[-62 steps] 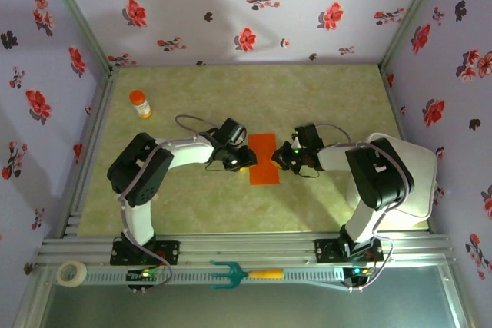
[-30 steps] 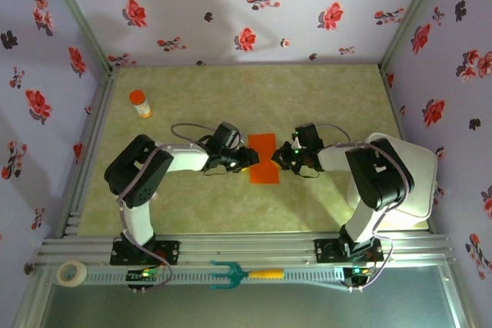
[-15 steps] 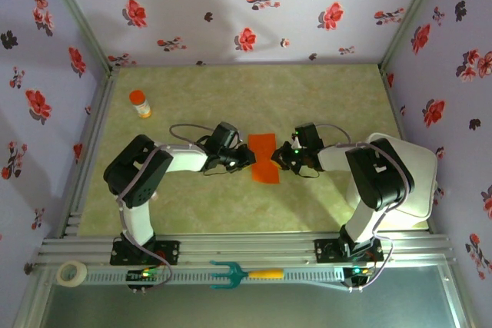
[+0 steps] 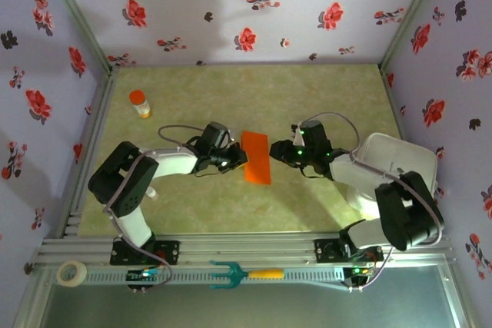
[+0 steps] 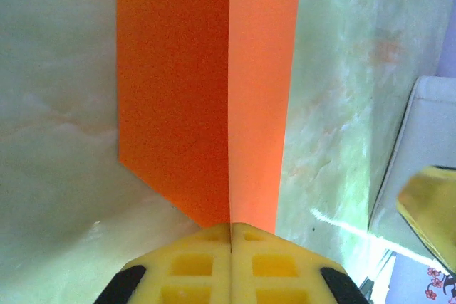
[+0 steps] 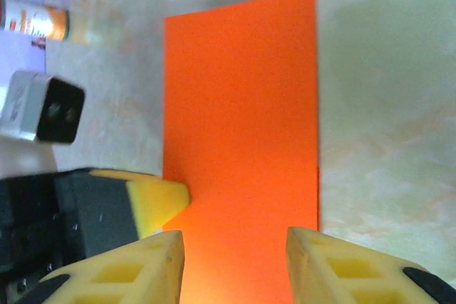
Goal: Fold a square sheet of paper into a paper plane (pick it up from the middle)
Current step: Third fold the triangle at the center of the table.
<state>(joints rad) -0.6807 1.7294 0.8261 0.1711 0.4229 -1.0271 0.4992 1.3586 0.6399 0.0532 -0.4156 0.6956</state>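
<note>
- Left pincer (image 5: pixel 230 228): its yellow foam fingers, moulded with square pockets, are pressed flat together and clench one edge of the sheet of paper (image 5: pixel 206 90).
- Right pincer (image 6: pixel 234 236): its two yellow fingers stand spread apart, grasping nothing, with the orange paper lying flat in the gap below them.
- Sheet of paper: thin, matt, orange-red, and a long rectangle in outline. It lies about mid-table on the pale green marbled tabletop (image 4: pixel 323 97), between the two pincers.
- In the left wrist view a straight line runs the length of the paper and meets the seam of the closed fingers, with a darker band on one side and a lighter one on the other.
- A small orange-capped bottle (image 4: pixel 139 103) stands well apart from the paper, toward the far left corner.
- A white rounded tray (image 4: pixel 407 155) sits at the right edge.
- A roll of tape (image 4: pixel 72 273) and a teal fork tool (image 4: pixel 231 273) with an orange handle lie on the near rail.
- Left arm: stretched low across the table, wrist at the paper's left edge.
- Right arm: elbow bent over the tray, forearm reaching left to the paper's right side.
- Hard to tell: whether that line is a crease or a raised flap.
- Also unclear is whether the paper's far end rests on the table.
- The pinched strip is hidden inside the left fingers, and the frame's bottom cuts off the right fingers.
</note>
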